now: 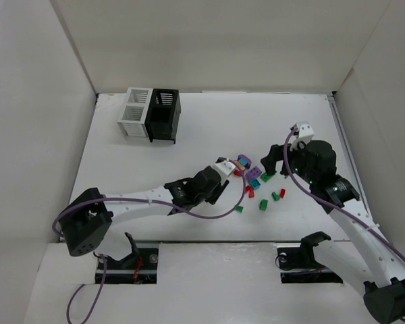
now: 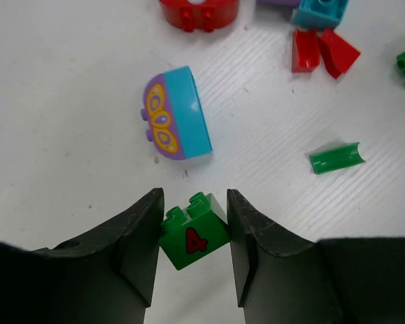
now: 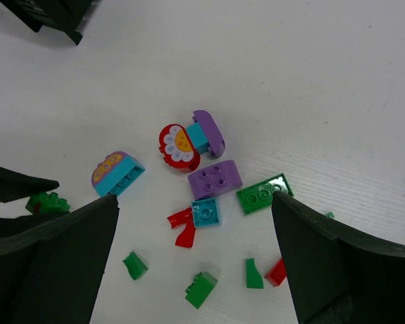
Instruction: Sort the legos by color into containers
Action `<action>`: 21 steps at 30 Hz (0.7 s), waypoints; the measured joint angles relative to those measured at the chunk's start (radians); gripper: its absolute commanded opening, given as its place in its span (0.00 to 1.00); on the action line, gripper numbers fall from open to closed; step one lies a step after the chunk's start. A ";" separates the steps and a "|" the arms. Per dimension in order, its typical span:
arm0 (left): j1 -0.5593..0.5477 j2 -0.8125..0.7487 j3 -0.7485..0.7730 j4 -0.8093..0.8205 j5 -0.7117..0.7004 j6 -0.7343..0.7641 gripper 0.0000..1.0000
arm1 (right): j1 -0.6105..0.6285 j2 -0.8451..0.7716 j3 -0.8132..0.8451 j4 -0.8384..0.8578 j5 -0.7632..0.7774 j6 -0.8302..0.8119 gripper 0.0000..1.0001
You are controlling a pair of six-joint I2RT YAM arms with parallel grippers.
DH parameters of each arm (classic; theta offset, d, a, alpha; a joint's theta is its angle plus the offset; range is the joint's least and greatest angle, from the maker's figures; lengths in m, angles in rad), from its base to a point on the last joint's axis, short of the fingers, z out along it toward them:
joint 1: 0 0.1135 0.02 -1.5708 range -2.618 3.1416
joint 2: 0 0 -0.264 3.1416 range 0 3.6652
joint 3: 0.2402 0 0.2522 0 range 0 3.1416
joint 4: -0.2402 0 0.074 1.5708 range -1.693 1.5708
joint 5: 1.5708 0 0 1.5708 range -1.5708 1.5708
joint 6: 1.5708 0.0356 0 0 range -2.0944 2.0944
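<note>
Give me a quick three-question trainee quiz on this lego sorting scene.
1. True or false: the left gripper is shut on the green brick marked 4.
2. Which stands further left in the top view, the white box or the black box?
3. The right gripper is: A open over the pile, B shut on a red brick, C out of view.
Key: 1 true; 2 white box; 3 A.

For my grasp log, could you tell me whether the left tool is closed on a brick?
Shut on one: the left tool has its fingers pressed against both sides of the green brick marked 4.
</note>
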State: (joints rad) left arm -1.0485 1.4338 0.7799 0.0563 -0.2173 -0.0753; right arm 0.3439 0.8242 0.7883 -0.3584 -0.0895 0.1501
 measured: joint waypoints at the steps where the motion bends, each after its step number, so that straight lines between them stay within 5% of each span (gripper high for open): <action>1: 0.000 -0.019 0.000 -0.002 -0.023 -0.010 0.29 | 0.000 0.000 -0.002 0.001 0.000 0.000 1.00; 7: 0.099 -0.070 0.106 -0.078 -0.126 -0.108 0.26 | 0.000 0.002 -0.012 0.005 -0.009 0.000 1.00; 15: 0.605 -0.090 0.319 -0.110 -0.067 -0.231 0.25 | 0.005 0.041 -0.013 0.029 -0.005 -0.001 1.00; 21: 0.848 -0.037 0.462 -0.138 -0.032 -0.268 0.27 | 0.011 0.151 0.014 0.028 0.027 -0.023 1.00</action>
State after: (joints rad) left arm -0.2008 1.3972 1.2423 -0.0814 -0.2493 -0.3431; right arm 0.3550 0.9752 0.8028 -0.3305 -0.0628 0.1276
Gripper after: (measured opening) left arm 0.366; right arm 0.994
